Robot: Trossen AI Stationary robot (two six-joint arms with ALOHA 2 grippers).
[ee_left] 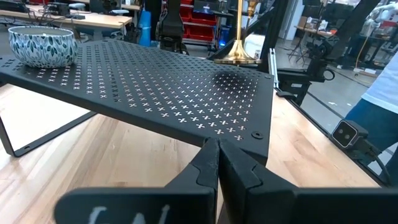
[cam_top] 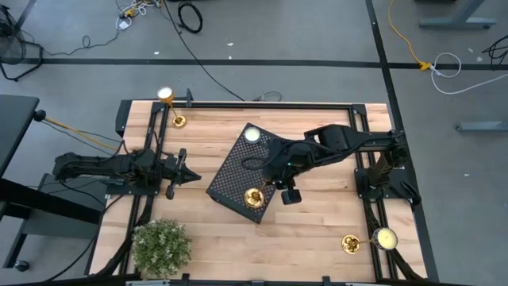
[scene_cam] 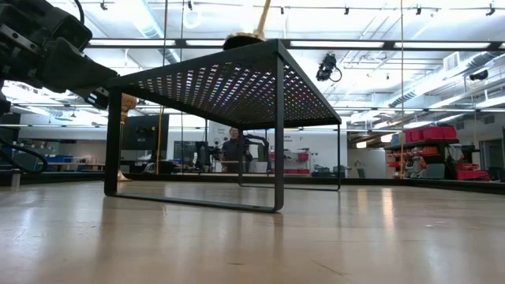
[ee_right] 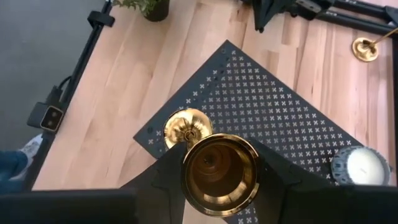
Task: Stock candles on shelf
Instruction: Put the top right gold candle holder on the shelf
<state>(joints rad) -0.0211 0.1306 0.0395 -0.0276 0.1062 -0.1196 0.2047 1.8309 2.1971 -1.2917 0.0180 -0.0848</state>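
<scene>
The black perforated shelf (cam_top: pixel 246 171) stands slantwise mid-table. One gold candle (ee_right: pixel 186 127) hangs just above the shelf's near corner, and my right gripper (ee_right: pixel 219 186) grips its top from above. A second candle (cam_top: pixel 179 121) stands on its base on the table at the far left, a third (cam_top: pixel 350 243) at the near right. My left gripper (cam_top: pixel 190 176) is shut, level, just left of the shelf (ee_left: pixel 155 87), touching nothing. My right gripper pinches the candle's gold cup-shaped top (ee_right: pixel 219 168) between its two fingers (ee_right: pixel 163 180), one on each side. The fingers come from above, slanting down. The round base (scene_cam: pixel 245 38) hovers just above the shelf's mesh top, and the stem leans a little.
A blue-and-white patterned bowl with a white candle (cam_top: pixel 252 133) sits on the shelf's far corner. A bushy green plant (cam_top: pixel 162 246) stands at the near left. Black rails frame the table's edges (cam_top: pixel 238 105). Bare wood lies between the shelf and the near edge.
</scene>
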